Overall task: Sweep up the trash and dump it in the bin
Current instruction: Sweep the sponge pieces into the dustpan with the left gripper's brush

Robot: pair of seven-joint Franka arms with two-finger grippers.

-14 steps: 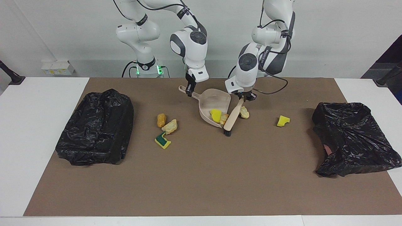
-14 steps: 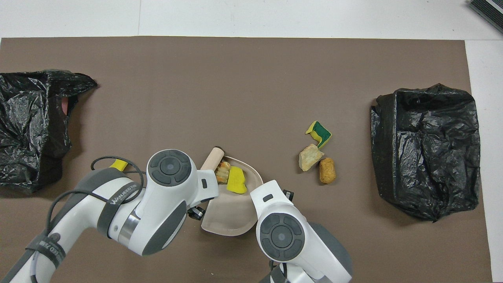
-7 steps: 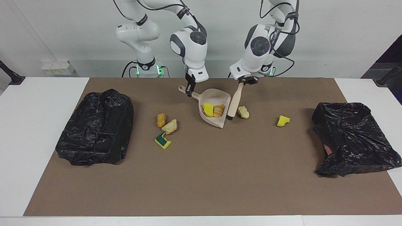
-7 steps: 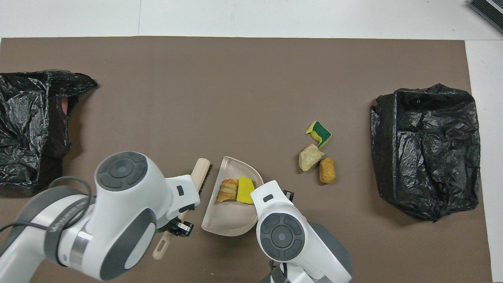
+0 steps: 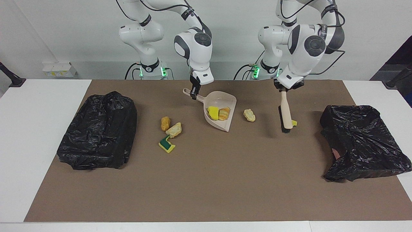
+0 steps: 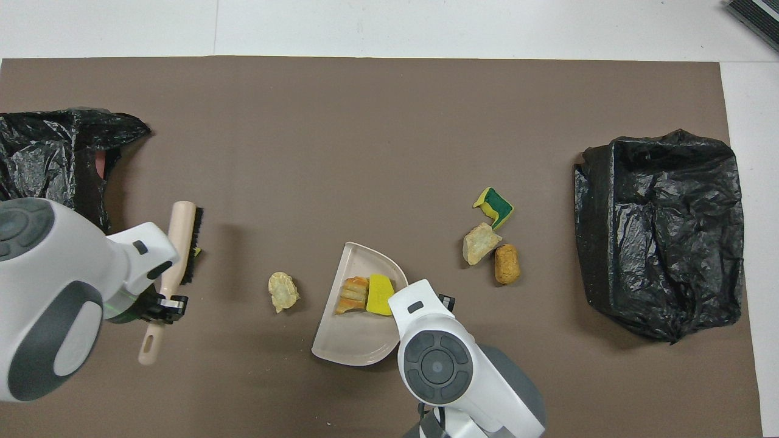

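My right gripper is shut on the handle of the beige dustpan, which rests on the mat with a yellow sponge bit and a bread chunk in it. My left gripper is shut on the handle of the brush, bristles down, over a yellow sponge bit that the brush mostly hides. A pale chunk lies on the mat beside the dustpan's mouth. Three more bits of trash lie together toward the right arm's end: an orange lump, a pale chunk and a green-and-yellow sponge piece.
A bin lined with a black bag stands at the right arm's end of the brown mat. Another black-bagged bin stands at the left arm's end, close to the brush.
My left gripper has carried the brush from the dustpan's mouth toward the left arm's end, to the yellow bit. The two pieces slid deeper into the dustpan. The right gripper has stayed put.
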